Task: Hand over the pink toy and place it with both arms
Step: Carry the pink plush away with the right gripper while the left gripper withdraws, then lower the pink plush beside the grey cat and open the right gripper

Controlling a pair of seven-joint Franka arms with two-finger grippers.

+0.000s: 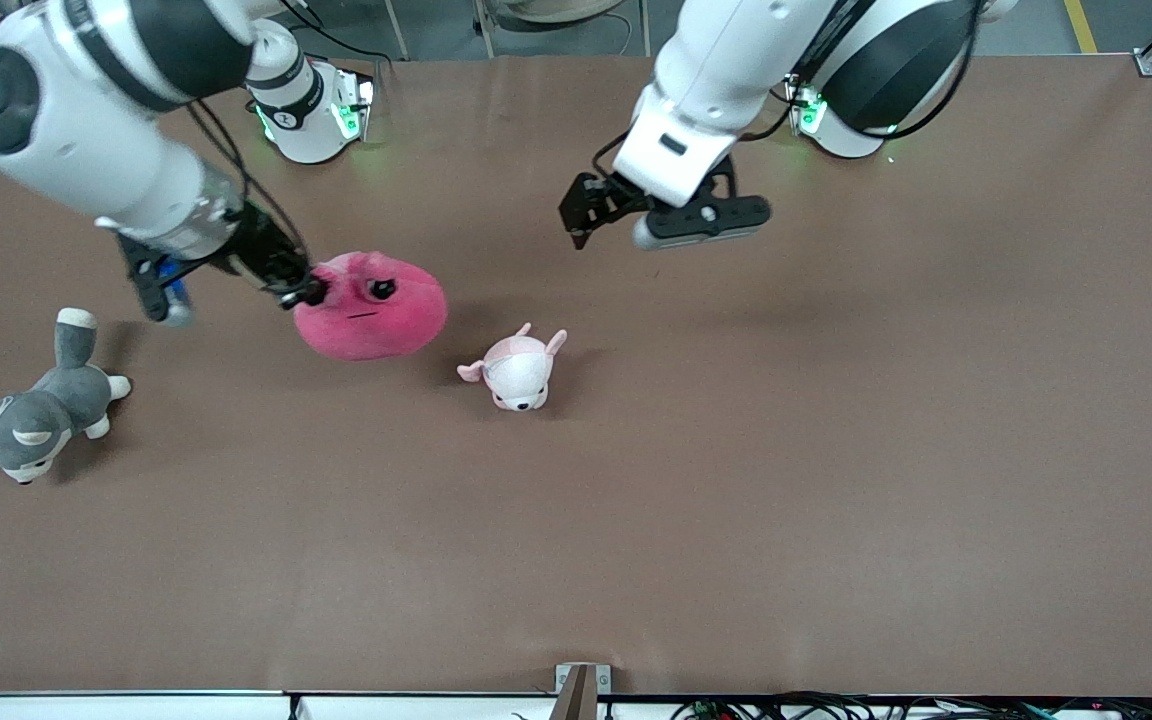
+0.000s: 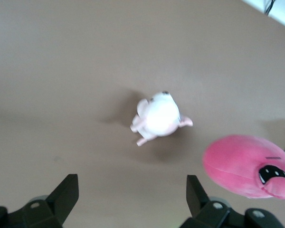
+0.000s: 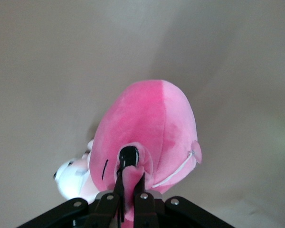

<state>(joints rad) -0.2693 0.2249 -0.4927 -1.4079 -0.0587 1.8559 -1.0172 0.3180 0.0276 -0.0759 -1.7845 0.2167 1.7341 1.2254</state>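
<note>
The right gripper (image 1: 314,291) pinches the pink toy (image 1: 372,306) over the table; the left gripper (image 1: 584,222), jaws wide and empty, should clear away while the right lowers gently

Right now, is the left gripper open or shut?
Open: the left gripper shows its fingers spread wide, nothing between them, over the table.
</note>
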